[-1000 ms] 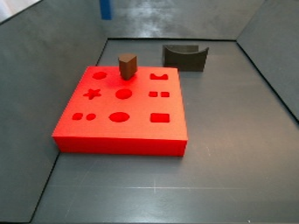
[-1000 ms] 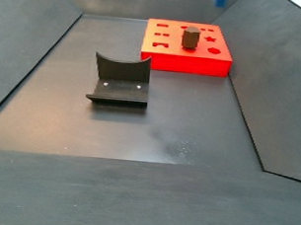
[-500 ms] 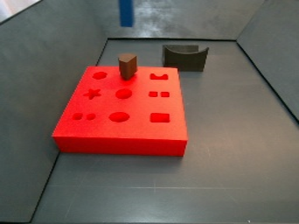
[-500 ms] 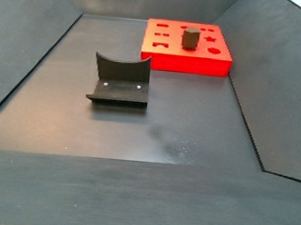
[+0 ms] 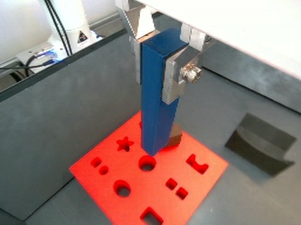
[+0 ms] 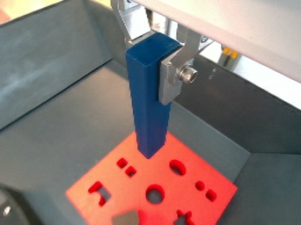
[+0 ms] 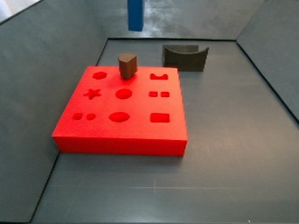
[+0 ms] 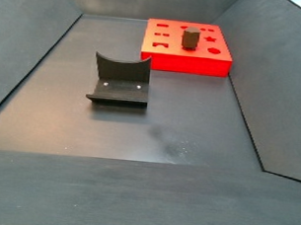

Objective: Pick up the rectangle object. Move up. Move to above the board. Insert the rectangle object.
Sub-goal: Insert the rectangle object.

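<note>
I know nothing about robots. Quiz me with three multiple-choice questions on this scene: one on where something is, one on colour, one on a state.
1. Where is the short brown block?
A. standing in the board
B. lying on the floor
C. in the gripper

2. What colour is the rectangle object?
A. green
B. blue
C. yellow

3. What is the gripper doing?
A. open, empty
B. shut on the grey arch piece
C. shut on the rectangle object, above the board

Answers: 1 A, it stands upright in the board; 2 B, plainly blue; 3 C, both wrist views show the fingers clamping it.

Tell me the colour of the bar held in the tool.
Blue; the rectangle object shows best in a wrist view, clamped by the tool.
</note>
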